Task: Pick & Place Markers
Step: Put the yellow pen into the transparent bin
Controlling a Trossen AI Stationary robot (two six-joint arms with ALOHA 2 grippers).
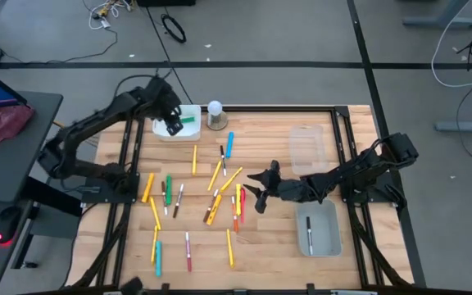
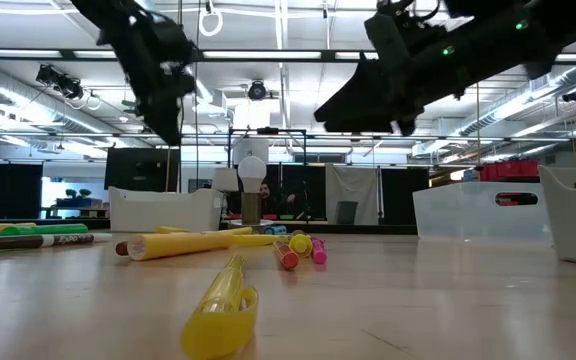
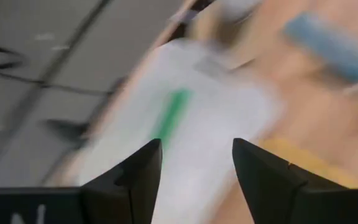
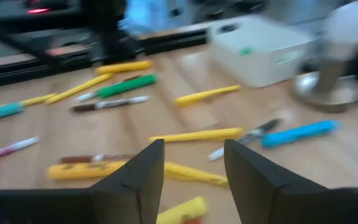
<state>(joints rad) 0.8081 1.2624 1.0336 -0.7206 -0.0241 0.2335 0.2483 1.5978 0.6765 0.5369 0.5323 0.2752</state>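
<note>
My right pincer (image 1: 258,190) hangs open and empty above the middle of the wooden table (image 1: 277,238), over the scattered thin pen-like markers (image 1: 220,192) in yellow, green, blue, red and white. Beside that arm, toward the table's near right corner, a grey rectangular tray (image 1: 324,231) holds one dark marker (image 1: 309,229), and a clear plastic tub (image 1: 306,147) sits beyond it. Farther off, my left pincer (image 1: 173,124) hangs with its fingers spread over the white rectangular bin (image 1: 188,111) at the far left edge; a green marker (image 3: 171,115) lies inside. A white ball-topped round object (image 1: 215,113) stands just beside that bin.
</note>
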